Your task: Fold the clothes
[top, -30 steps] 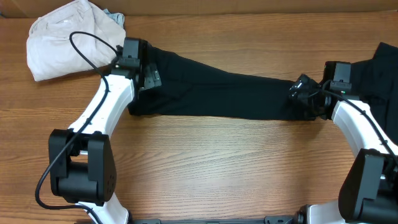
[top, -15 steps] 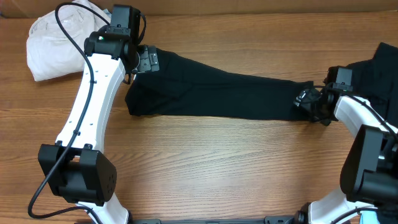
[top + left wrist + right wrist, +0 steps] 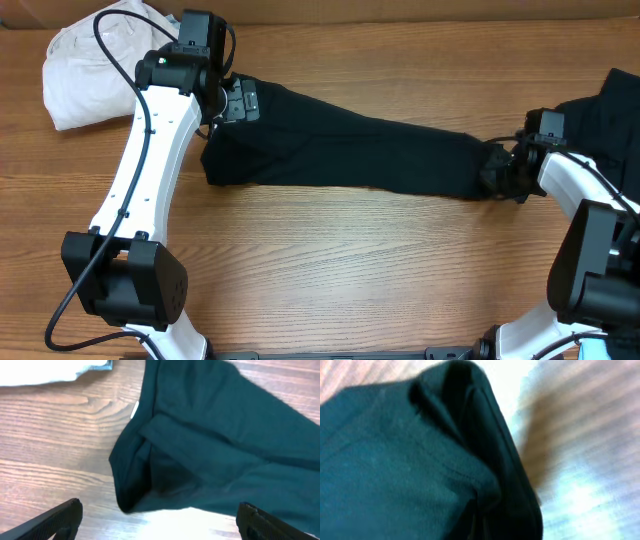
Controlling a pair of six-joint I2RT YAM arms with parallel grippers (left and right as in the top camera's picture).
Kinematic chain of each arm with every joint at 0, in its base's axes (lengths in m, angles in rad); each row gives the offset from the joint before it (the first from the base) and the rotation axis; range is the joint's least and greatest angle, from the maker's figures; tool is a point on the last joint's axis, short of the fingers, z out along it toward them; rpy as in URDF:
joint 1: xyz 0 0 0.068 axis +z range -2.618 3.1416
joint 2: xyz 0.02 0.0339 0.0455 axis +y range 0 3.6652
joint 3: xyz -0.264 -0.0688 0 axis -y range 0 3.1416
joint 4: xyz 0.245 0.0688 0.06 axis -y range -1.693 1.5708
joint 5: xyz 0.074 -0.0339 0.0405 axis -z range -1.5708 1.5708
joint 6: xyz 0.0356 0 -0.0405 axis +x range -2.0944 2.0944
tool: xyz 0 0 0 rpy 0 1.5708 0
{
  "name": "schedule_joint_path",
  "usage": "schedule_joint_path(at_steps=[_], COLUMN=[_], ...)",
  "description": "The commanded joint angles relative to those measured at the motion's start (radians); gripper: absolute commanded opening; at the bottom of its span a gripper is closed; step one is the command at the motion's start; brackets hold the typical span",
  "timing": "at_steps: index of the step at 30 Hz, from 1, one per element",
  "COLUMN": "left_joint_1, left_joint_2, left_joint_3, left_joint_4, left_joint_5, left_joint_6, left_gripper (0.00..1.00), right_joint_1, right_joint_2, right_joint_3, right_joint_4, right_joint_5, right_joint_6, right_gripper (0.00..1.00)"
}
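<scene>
Wood-grain table lies under a long black garment. My left gripper gapes wide. My right gripper is buried in blurred cloth, its jaws shut on the garment.

We see a long black garment lying stretched across the desk. It is wide and folded over at its left end and narrows rightward, where the fabric bunches. A crumpled cream-white bundle sits at the far-left corner. A second black garment lies heaped at the right edge.
</scene>
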Motion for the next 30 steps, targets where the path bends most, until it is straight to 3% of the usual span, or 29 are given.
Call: schedule_joint_path(at_steps=[1,6,11,21,30], left_joint_1=[0.009,0.008,0.008,0.009,0.009], left_joint_2=[-0.008,-0.008,-0.008,-0.008,-0.008], left_joint_3=[0.026,0.026,0.026,0.026,0.026], left_joint_4=[-0.006,-0.009,-0.017,-0.016,-0.016], left_joint_5=[0.012,0.012,0.011,0.012,0.013], left_joint_6=[0.019,0.019,0.022,0.050,0.049], left_gripper=[1.00,1.00,1.00,1.00,1.00], right_joint_1=[-0.063,-0.135,-0.122,0.134,0.383], right_joint_2=[-0.080,-0.136,-0.141,-0.136,-0.055], right_joint_3=[0.117,0.301,0.431,0.453,0.451], right_joint_4=[-0.090,-0.323,-0.442,-0.439,-0.344], right_joint_5=[-0.013,-0.016,-0.082,-0.100,-0.080], right_joint_6=[-0.021,-0.099,-0.180,-0.180,-0.085], right_gripper=[0.04,0.04,0.08,0.10,0.11])
